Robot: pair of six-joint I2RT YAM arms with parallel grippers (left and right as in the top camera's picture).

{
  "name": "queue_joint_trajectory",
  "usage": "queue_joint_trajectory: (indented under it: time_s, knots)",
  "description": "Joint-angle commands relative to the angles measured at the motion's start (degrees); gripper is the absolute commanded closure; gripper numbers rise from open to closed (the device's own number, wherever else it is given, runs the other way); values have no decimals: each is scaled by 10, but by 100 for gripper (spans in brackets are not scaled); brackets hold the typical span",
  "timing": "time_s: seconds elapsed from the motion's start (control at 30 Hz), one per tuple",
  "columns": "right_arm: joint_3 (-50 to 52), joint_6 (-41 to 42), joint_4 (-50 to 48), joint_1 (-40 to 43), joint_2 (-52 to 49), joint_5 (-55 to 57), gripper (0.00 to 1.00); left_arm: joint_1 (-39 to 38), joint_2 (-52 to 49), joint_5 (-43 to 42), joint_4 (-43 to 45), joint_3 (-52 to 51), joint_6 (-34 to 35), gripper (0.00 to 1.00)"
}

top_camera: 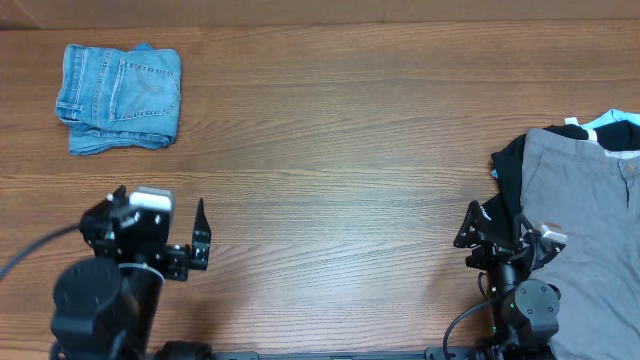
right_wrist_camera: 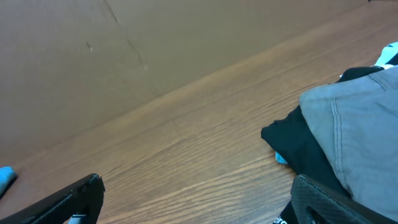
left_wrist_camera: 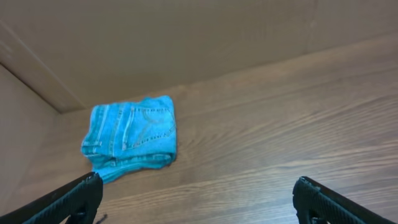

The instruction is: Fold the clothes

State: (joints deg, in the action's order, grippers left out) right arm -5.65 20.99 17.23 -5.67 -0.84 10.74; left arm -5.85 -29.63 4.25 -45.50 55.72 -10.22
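Note:
The light-blue denim jeans lie folded into a small square bundle at the far left of the table, a stitched back pocket facing up. They also show in the left wrist view, ahead and left of the fingers. My left gripper is open and empty near the front left edge, well short of the jeans; its two fingers sit wide apart in its own view. My right gripper is open and empty at the front right, its fingers spread over bare wood and the edge of a clothes pile.
A pile of other clothes lies at the right edge: a grey garment on top of a black one, with a bit of light blue and white behind. The pile lies below my right gripper's right side. Brown wall behind the table.

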Motion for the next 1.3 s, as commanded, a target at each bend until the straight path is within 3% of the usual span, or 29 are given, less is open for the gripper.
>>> queue_joint_trajectory:
  time_s: [0.0, 0.23, 0.67, 1.27]
  knots:
    - [3, 5, -4, 2, 7, 1, 0, 14, 81, -13, 36, -78, -36, 0]
    - [3, 5, -4, 2, 7, 1, 0, 22, 181, -14, 60, -184, -40, 0]
    - [3, 5, -4, 2, 7, 1, 0, 22, 275, -24, 169, -337, -40, 0]
    - [3, 5, -4, 2, 7, 1, 0, 22, 294, -24, 213, -407, -41, 0]
